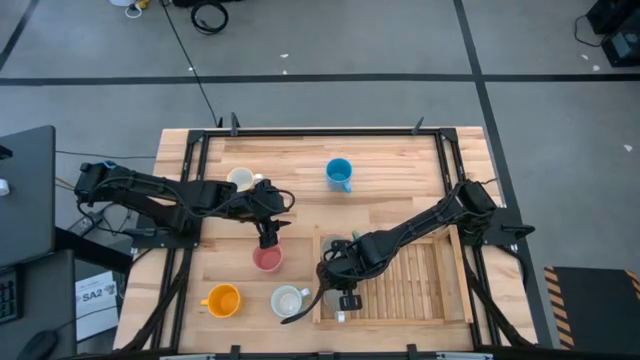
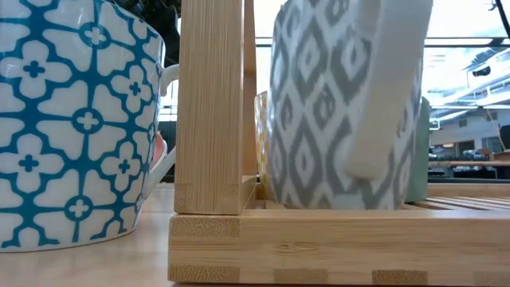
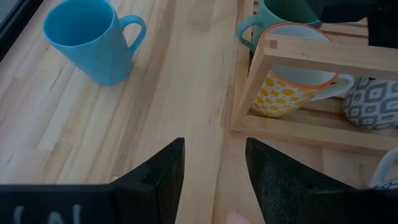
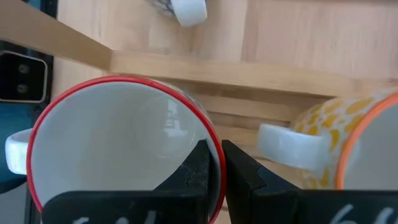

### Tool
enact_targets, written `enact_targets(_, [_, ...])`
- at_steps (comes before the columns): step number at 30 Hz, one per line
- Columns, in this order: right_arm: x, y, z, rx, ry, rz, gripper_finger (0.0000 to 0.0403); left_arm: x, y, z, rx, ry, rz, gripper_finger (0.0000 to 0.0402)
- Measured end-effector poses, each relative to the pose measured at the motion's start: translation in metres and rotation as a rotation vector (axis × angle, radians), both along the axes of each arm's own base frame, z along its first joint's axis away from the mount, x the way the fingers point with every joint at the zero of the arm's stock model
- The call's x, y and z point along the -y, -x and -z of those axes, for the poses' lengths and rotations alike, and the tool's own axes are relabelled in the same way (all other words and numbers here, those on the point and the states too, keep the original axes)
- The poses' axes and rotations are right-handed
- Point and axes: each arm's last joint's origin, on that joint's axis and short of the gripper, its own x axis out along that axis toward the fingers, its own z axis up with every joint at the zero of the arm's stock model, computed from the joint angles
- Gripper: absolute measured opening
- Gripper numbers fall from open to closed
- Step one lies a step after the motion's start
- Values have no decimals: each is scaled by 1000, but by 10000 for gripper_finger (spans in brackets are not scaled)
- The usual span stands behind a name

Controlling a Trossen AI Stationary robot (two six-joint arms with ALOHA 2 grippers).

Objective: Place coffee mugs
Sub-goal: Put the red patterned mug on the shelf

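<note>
Right claw [image 4: 212,163] clenched on red-rimmed mug's [image 4: 118,140] wall, inside rack [image 1: 420,285] beside yellow mug [image 4: 348,143]. Left claw [image 3: 214,165] released, above pink mug [image 1: 267,259] on worktop [image 1: 300,165]. Best lowered level, clear of neighbour's handle, before letting go.

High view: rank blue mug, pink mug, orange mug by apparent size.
1. Orange mug, slightly the largest.
2. Blue mug and pink mug look about alike; the left end effector overlaps the pink one, so no ranking.
</note>
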Motion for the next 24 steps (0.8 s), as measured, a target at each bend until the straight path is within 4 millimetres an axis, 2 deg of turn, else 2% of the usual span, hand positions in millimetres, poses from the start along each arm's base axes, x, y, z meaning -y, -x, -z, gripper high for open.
enact_targets(12, [-1,-3,-1,29,-11,-3,57,0,0,0,-1,-1,1,176])
enact_targets(24, [1,-4,-2,36,-16,2,61,0,0,0,-1,-1,0,176])
